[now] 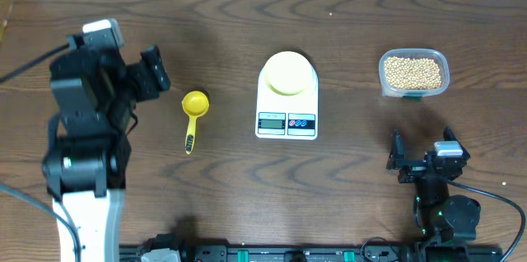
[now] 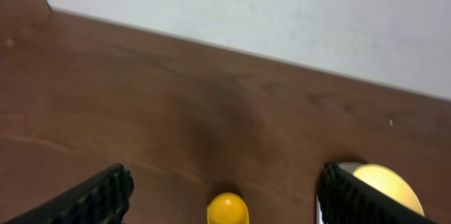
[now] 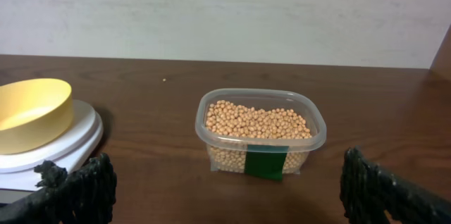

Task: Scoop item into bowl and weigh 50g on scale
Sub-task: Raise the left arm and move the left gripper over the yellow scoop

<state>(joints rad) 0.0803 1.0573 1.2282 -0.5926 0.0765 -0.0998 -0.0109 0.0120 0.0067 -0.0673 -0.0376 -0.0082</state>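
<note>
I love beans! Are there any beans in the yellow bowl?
No, the bowl is empty; the beans sit in the clear tub.

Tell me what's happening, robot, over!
Left gripper open, right gripper open, both empty. Yellow scoop on table, untouched; bowl empty on scale. Soybeans in clear tub. Nothing blocking.

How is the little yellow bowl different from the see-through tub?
The bowl is round and solid pale yellow; the tub is clear with rounded corners. The bowl looks empty and sits on the scale; the tub holds beans and sits on the table. Both are open on top.
</note>
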